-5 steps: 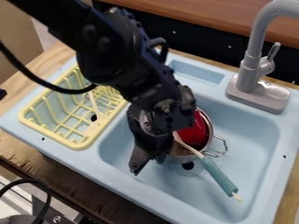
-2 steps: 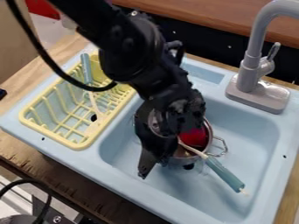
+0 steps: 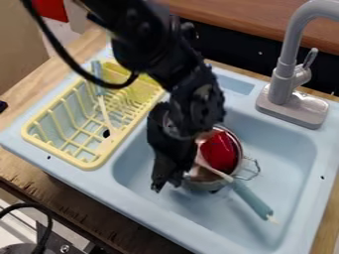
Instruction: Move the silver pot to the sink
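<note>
The black gripper [image 3: 167, 177] hangs low over the left part of the sink [image 3: 285, 149], at the left side of the silver pot [image 3: 238, 144]. The pot stands in the basin, its wire handle pointing right and its left side hidden behind the gripper and wrist. Inside it lies a red object [image 3: 219, 151]. A utensil with a teal handle [image 3: 252, 198] leans out over the pot's lower right rim. Whether the gripper touches the pot cannot be made out.
A yellow dish rack [image 3: 83, 162] holding a blue-handled utensil [image 3: 98, 77] is left of the basin. The grey faucet [image 3: 283, 84] rises at the back right. A black cable loops over the rack.
The gripper first shifted right, then back left and slightly up. More of the pot's opening and the red object shows. The teal-handled utensil has shifted slightly, while the pot has hardly moved.
</note>
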Tool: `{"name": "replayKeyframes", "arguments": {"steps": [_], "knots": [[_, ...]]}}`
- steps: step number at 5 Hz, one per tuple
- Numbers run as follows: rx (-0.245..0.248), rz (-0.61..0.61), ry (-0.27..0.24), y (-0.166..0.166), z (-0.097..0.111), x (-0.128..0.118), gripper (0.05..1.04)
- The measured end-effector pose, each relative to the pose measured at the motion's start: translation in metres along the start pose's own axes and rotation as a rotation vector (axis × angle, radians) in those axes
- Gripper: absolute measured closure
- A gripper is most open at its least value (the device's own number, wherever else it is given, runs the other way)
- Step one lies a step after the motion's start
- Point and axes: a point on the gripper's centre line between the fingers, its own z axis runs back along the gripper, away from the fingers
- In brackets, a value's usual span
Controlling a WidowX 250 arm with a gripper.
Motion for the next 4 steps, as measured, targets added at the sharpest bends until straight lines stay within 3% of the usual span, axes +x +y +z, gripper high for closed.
{"name": "replayKeyframes", "arguments": {"steps": [1, 2, 4], "knots": [[0.04, -0.009, 0.013, 0.001, 0.002, 0.002, 0.305], [0.066, -0.022, 0.034, 0.003, 0.01, 0.003, 0.09], [0.029, -0.08, 0.11, -0.002, 0.046, 0.004, 0.084]]}}
